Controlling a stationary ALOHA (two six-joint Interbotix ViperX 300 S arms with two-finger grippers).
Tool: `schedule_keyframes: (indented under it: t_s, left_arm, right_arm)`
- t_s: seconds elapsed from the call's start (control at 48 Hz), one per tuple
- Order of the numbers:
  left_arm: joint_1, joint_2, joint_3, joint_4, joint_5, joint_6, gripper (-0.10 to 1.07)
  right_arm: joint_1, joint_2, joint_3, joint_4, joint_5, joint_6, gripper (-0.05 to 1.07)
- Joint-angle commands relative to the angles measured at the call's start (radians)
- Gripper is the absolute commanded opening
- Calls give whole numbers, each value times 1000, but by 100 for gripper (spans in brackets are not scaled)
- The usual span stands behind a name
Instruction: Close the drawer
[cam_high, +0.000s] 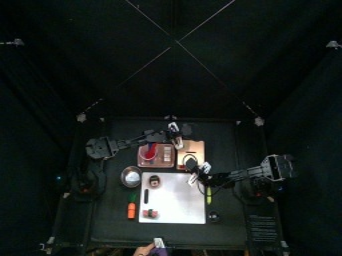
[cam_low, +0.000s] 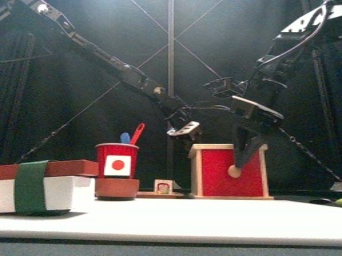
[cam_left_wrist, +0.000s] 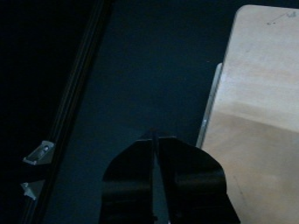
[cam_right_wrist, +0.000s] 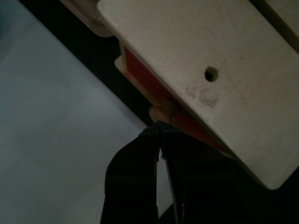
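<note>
The light-brown wooden box (cam_high: 195, 157) stands at the table's back middle, behind the white mat (cam_high: 174, 208). In the right wrist view its pale panel (cam_right_wrist: 222, 52) has a small hole, and the drawer (cam_right_wrist: 142, 74) shows orange-red along the panel's edge, pushed in. My right gripper (cam_right_wrist: 158, 131) is shut, its tips pressed against that drawer edge. From the front the gripper (cam_low: 243, 158) hangs right at the box's red face (cam_low: 214, 172). My left gripper (cam_left_wrist: 156, 140) is shut and empty, hovering beside the box (cam_left_wrist: 263, 96), above the table's back (cam_high: 175, 128).
A red cup with pens (cam_low: 118, 160) stands left of the box, and a white container with a green band (cam_low: 40, 188) sits at the front left. A round grey bowl (cam_high: 131, 177) and a small orange block (cam_high: 132, 210) lie left of the mat.
</note>
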Motion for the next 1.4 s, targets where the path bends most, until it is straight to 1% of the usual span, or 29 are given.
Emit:
schedule_keyframes:
  t_s: [0.0, 0.125, 0.208, 0.271, 0.375, 0.5, 0.562, 0.646, 0.667, 0.729, 0.792, 0.854, 1.0, 1.042, 1.062, 1.167, 1.292, 1.375]
  left_arm:
    - [2, -20, -29, 0, -11, 0, 42]
    - [0, -29, -28, 2, -18, -2, 42]
    - [2, -46, -25, 6, -18, -5, 43]
    - [3, -69, -20, 12, -15, -6, 43]
    - [0, -124, 5, 14, -8, -6, 43]
    - [-34, -232, 83, 12, -17, -8, 43]
    - [-74, -290, 140, 14, -28, -8, 43]
    - [-141, -364, 229, 26, -71, -9, 43]
    - [-167, -390, 261, 32, -95, -9, 43]
    - [-210, -439, 330, 35, -150, -11, 43]
    - [-242, -492, 390, 28, -212, -12, 43]
    - [-275, -560, 457, 0, -290, -15, 43]
    - [-308, -684, 615, -89, -428, -14, 43]
    - [-311, -715, 667, -110, -460, -14, 43]
    - [-316, -736, 706, -126, -485, -14, 43]
    - [-339, -795, 822, -166, -568, -12, 43]
    - [-377, -847, 925, -196, -661, -11, 43]
    - [-390, -874, 966, -218, -686, -9, 43]
  right_arm:
    - [-14, -15, -11, -8, -15, 3, 44]
    - [-8, -11, -14, 5, -28, 3, 44]
    - [-5, -28, -15, 34, -43, 5, 44]
    - [14, -60, -15, 81, -63, 3, 44]
    - [57, -118, 2, 126, -83, 3, 44]
    - [117, -202, 41, 140, -89, 3, 44]
    - [140, -241, 63, 141, -91, 3, 44]
    - [166, -298, 89, 137, -95, 3, 44]
    - [172, -311, 95, 135, -98, 2, 44]
    - [183, -360, 110, 118, -107, 2, 44]
    - [189, -402, 121, 97, -120, 2, 44]
    - [190, -443, 132, 75, -132, 3, 44]
    - [190, -518, 169, 40, -163, 3, 44]
    - [190, -531, 179, 34, -166, 5, 44]
    - [189, -535, 186, 32, -167, 5, 44]
    - [186, -555, 204, 31, -170, 5, 44]
    - [184, -557, 210, 29, -170, 3, 44]
    - [178, -555, 210, 28, -170, 2, 45]
